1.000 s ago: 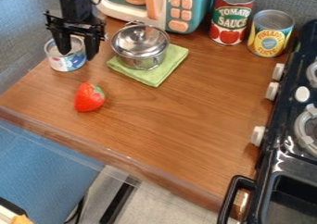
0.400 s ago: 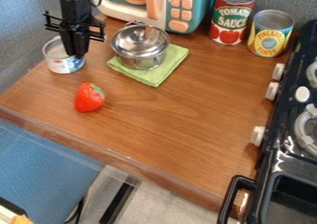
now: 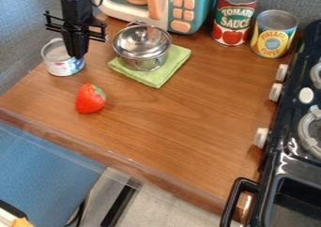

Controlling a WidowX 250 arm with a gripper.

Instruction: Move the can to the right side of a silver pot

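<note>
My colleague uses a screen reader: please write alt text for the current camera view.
A robot's black tool, its fingers together, hangs at the right edge of a low can, left of a lidded silver pot on a green cloth. A strawberry, toy microwave and two taller cans share the wooden counter; a stove stands right.

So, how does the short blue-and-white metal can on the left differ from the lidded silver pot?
The short blue-and-white metal can stands directly on the brown wooden counter, while the silver metal pot sits on a green cloth. The can wears a coloured label; the pot's side is bare, shiny metal. The pot looks larger than the can. Both are round and upright.
</note>
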